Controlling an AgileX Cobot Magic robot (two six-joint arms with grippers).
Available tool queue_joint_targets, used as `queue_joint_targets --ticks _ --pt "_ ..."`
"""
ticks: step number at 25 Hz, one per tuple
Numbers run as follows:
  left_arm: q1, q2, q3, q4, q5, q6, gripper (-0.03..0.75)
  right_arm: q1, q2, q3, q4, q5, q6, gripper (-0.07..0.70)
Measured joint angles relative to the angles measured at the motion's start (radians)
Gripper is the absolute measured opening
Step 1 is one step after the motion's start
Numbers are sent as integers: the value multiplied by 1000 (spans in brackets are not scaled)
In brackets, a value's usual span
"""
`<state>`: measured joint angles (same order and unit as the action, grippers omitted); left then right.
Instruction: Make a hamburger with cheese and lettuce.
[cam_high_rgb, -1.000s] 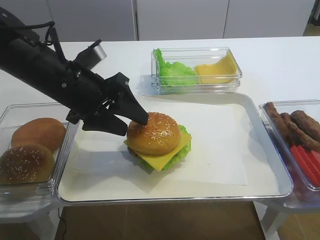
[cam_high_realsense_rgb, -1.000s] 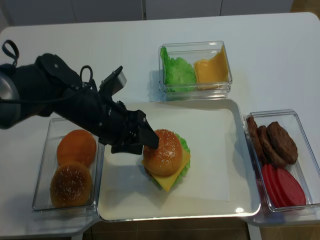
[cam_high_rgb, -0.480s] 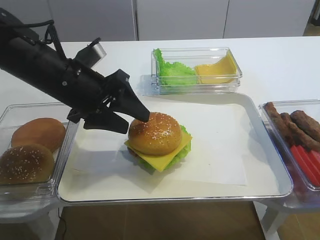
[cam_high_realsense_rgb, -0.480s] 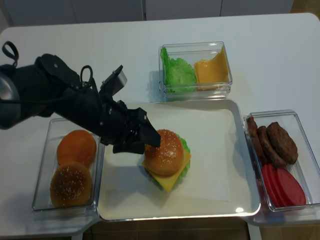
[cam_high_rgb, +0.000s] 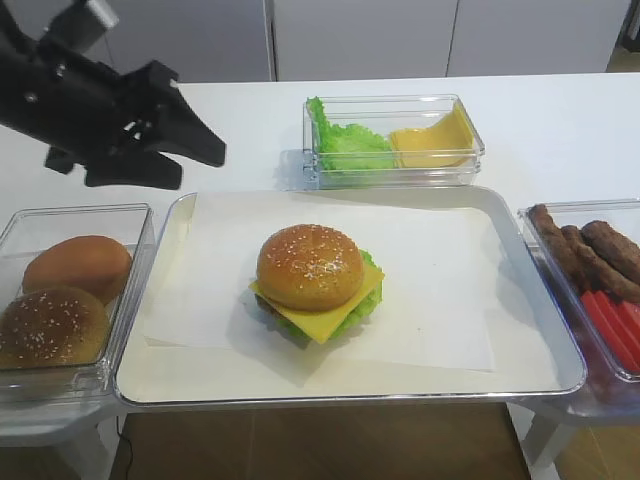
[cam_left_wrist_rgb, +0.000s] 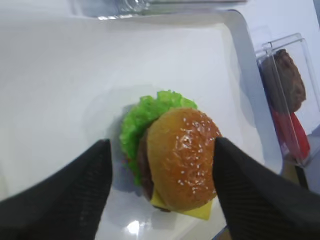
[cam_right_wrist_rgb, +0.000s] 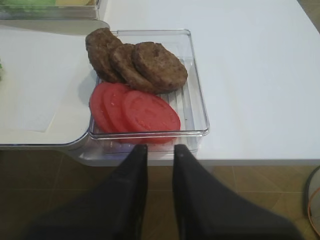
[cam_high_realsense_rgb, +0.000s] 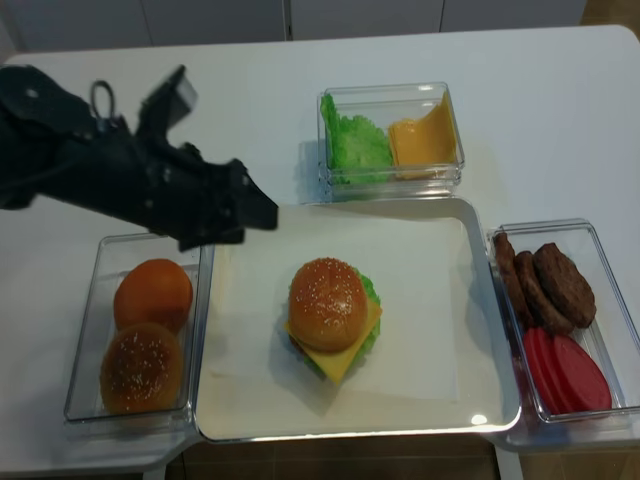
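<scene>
Two black jaws of our left gripper (cam_high_rgb: 195, 165) stand wide apart, holding nothing; the sesame-bunned hamburger (cam_high_rgb: 315, 280) with yellow cheese (cam_high_rgb: 325, 322) and green lettuce (cam_left_wrist_rgb: 142, 117) sits below them, untouched. Our right gripper's (cam_right_wrist_rgb: 157, 150) jaws are slightly open, empty.

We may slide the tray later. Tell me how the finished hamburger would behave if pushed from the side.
The hamburger is a loose stack, so its layers would probably shear apart. The cheese overhangs and may slip out. The domed top bun looks smooth and could slide off.

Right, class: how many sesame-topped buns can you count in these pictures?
2. One tops the hamburger on the tray; the other bun lies in the left container, nearest the camera, beside a plain one.
</scene>
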<state>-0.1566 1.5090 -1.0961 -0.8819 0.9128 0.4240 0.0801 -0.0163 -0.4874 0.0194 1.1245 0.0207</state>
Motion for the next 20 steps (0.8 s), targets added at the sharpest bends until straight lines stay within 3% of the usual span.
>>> queue_joint_targets --ticks 8,15,20 --pt "83 -225 0 411 25 -234 468 0 0 0 0 0 0 135" --pt "85 -419 0 721 144 -410 460 0 0 0 0 0 0 135" --pt "85 -549 3 861 213 -485 459 0 0 0 0 0 0 135"
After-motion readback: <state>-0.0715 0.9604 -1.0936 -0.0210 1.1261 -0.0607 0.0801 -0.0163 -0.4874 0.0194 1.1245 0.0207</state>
